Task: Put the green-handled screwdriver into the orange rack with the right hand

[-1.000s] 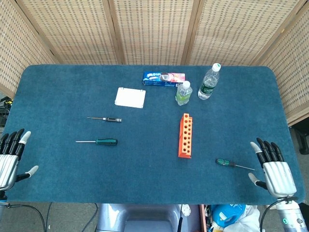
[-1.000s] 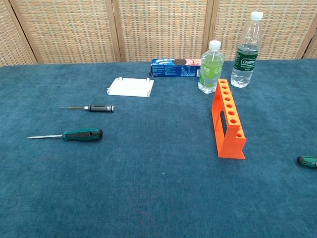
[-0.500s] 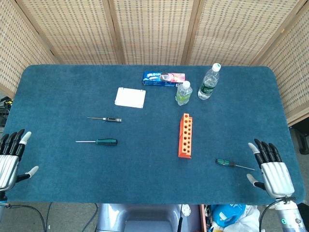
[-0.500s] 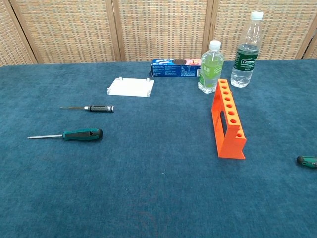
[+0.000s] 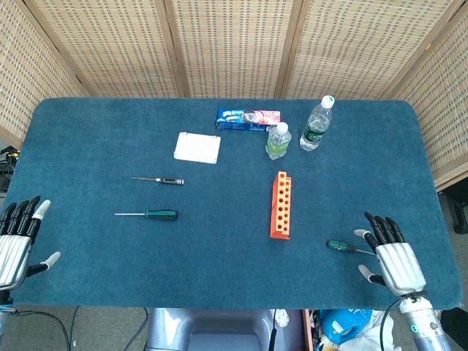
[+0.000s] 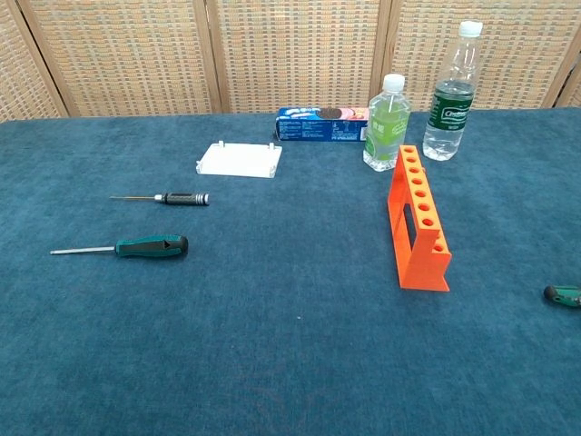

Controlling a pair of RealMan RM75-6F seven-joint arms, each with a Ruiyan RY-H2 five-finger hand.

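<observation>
A small green-handled screwdriver (image 5: 338, 246) lies on the blue table, right of the orange rack (image 5: 281, 205), its shaft pointing right. Only its handle end (image 6: 563, 293) shows at the right edge of the chest view. My right hand (image 5: 391, 259) hovers near the table's front right, fingers spread and holding nothing, fingertips just at the shaft's tip. The rack (image 6: 418, 218) stands upright with its row of holes empty. A second, larger green-handled screwdriver (image 5: 148, 214) lies far left of the rack. My left hand (image 5: 18, 238) is open at the front left edge.
A black-handled screwdriver (image 5: 162, 180) lies above the larger green one. A flat white plate (image 5: 197, 148), a blue biscuit packet (image 5: 248, 118) and two bottles (image 5: 278, 140) (image 5: 317, 124) stand behind the rack. Wicker screens close the back.
My right hand has moved left and a little down, bringing its fingertips up to the small screwdriver's shaft. The left hand has barely shifted. No object has moved.
</observation>
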